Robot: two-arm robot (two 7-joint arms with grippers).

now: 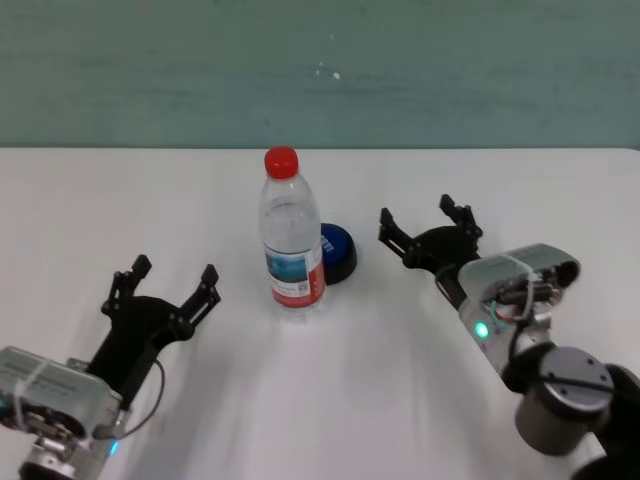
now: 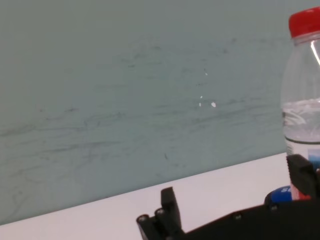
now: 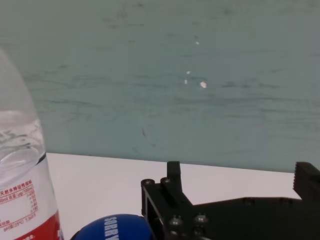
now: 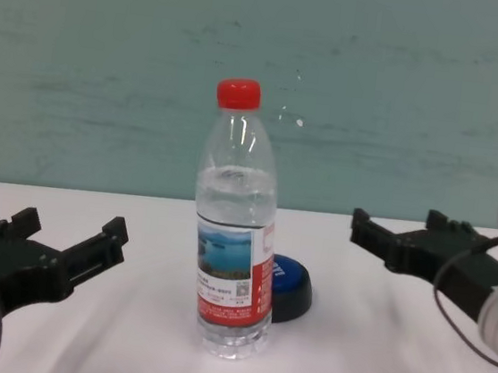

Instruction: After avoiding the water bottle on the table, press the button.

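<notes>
Nearest me, my left gripper [image 1: 165, 283] hangs spread and empty above the table [image 1: 350, 380]. Right gripper [image 1: 428, 226], also spread, hovers beside the blue button [image 1: 337, 251], which sits tucked behind the water bottle [image 1: 291, 240]. Pressing isn't done yet, I judge.

Both arms are wearing matte black forked grippers: the left gripper [image 1: 168, 280] and right gripper [image 1: 425, 223] are showing ridged fingertips and small screws. Silver-grey wrist housings are glowing with green lights, trailing thin black cables.
</notes>
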